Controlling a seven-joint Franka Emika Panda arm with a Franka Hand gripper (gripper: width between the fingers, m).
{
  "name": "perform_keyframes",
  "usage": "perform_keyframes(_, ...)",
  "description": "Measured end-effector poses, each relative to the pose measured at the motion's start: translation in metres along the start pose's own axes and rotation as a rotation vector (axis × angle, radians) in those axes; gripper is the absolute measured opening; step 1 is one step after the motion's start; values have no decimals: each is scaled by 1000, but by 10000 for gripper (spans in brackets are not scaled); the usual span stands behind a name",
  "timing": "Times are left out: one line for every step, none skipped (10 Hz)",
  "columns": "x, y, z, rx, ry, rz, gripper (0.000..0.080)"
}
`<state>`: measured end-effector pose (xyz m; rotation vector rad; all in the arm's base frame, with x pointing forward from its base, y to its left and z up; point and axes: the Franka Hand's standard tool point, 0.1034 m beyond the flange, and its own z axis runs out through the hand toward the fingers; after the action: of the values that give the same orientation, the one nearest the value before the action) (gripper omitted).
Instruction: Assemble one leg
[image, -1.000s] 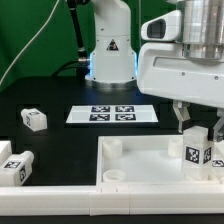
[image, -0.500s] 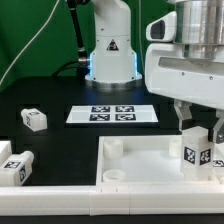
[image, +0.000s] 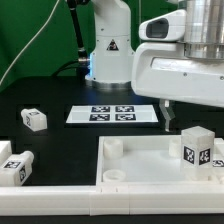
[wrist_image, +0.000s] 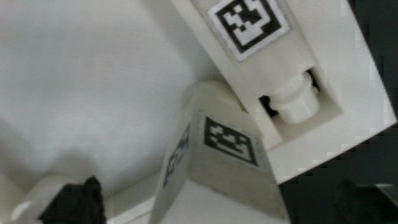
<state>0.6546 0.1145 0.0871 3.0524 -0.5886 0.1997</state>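
The leg (image: 196, 148) is a small white post with black-and-white tags. It stands upright in the right corner of the large white tray-like piece (image: 130, 160). My gripper (image: 190, 112) hangs just above the leg, open and empty, and one finger (image: 168, 114) shows to the exterior view's left of it. In the wrist view the leg (wrist_image: 240, 150) lies between the spread fingertips (wrist_image: 79, 202), clear of both. My gripper (wrist_image: 214, 205) holds nothing there.
Two more white legs lie on the black table at the exterior view's left, one (image: 34, 119) farther back and one (image: 15, 165) nearer. The marker board (image: 113, 114) lies in front of the robot base (image: 108, 55).
My gripper has let go of the leg. The leg stays upright in the tray corner.
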Motion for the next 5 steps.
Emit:
perform_keyframes(2, -1, -1, 6, 14, -131, 647)
perform_keyframes(3, 0, 0, 6, 15, -206, 649)
perform_keyframes(3, 1, 0, 5, 16, -281, 649)
perform_keyframes(4, 1, 0, 4, 16, -344, 649)
perform_keyframes(4, 1, 0, 4, 16, -381, 649)
